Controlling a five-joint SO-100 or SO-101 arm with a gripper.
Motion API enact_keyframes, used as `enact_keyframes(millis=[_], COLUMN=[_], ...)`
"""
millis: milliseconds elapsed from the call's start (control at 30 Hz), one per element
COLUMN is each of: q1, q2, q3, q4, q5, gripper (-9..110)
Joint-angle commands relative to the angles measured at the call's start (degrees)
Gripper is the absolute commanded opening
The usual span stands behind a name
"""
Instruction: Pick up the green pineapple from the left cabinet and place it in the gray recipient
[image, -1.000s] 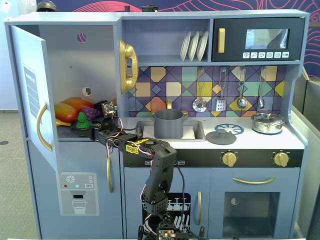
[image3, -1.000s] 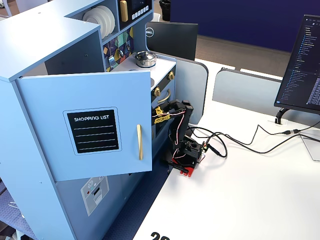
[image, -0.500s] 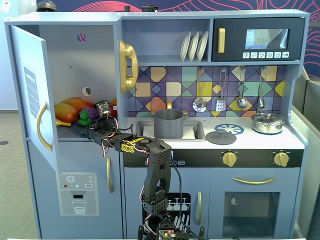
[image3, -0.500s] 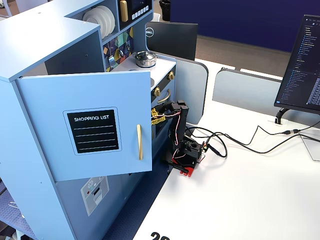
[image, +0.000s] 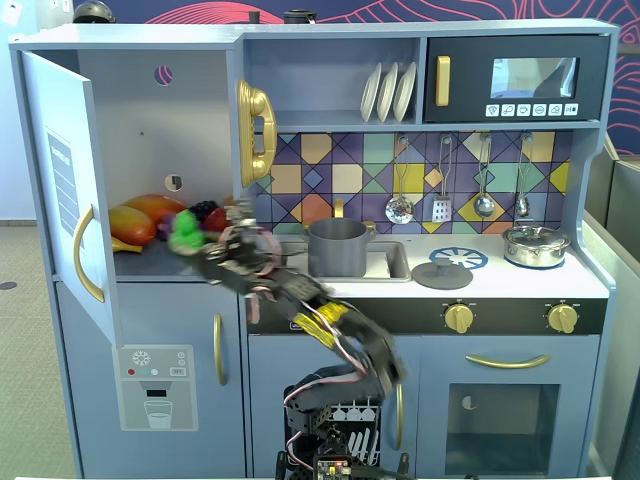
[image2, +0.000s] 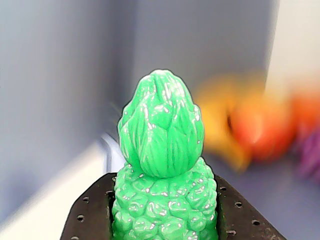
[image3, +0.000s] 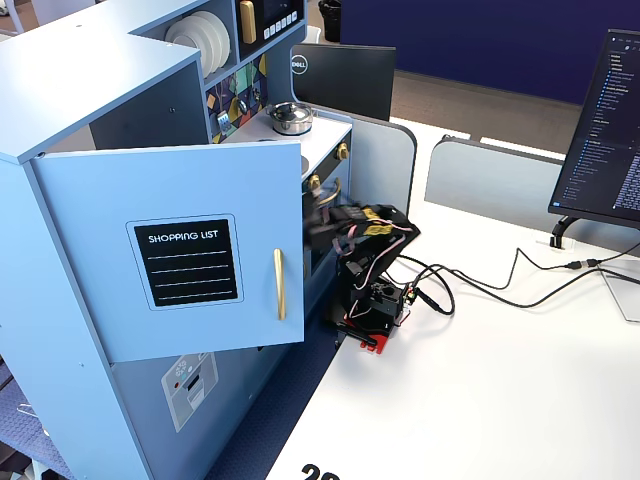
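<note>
Green pineapple (image2: 162, 175): bright green glossy plastic, a bumpy knobbed body below and a ribbed, egg-shaped leafy top above; upright in the wrist view and sharp against a blurred background.
Where it sat: in a fixed view the pineapple (image: 184, 230) was at the front edge of the left cabinet (image: 150, 120) shelf, just at the open doorway, beside the other toy fruit.
Pincer: the gripper (image2: 165, 220) was closed around the pineapple's body; in the wrist view a black perforated finger (image2: 87, 220) pressed against each side of the fruit, with only the fruit's width between them.
Arm: in a fixed view the gripper (image: 205, 240) reached up and to the left from its base in front of the toy kitchen; its outline was motion-blurred.
Cabinet door: one, swung wide open; in the other fixed view its outer face (image3: 180, 260) carried a black "SHOPPING LIST" panel.
Gray recipient (image: 337, 247): one dark gray pot, standing in the sink area, well apart from the pineapple.
Other fruit: an orange-yellow mango-like piece (image: 145, 215), a dark purple bunch (image: 203, 210), a red piece beside it; exact count unclear.
Silver pot (image: 536, 245): one, lidded, at the right of the counter.
Plates (image: 388, 92): three, standing on the upper shelf.
</note>
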Motion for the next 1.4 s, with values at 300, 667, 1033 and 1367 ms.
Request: enact_keyframes(millis=[300, 667, 1033, 1367], q1=[36.9, 54.9, 56.1, 57.8], q2=[14.9, -1.0, -24.8, -35.4], q3=[-7.5, -17.6, -30.1, -36.6], q4=[6.4, 10.5, 12.0, 14.5], q5=[3.0, 9.5, 7.0, 14.7], gripper=[0, 0, 0, 31])
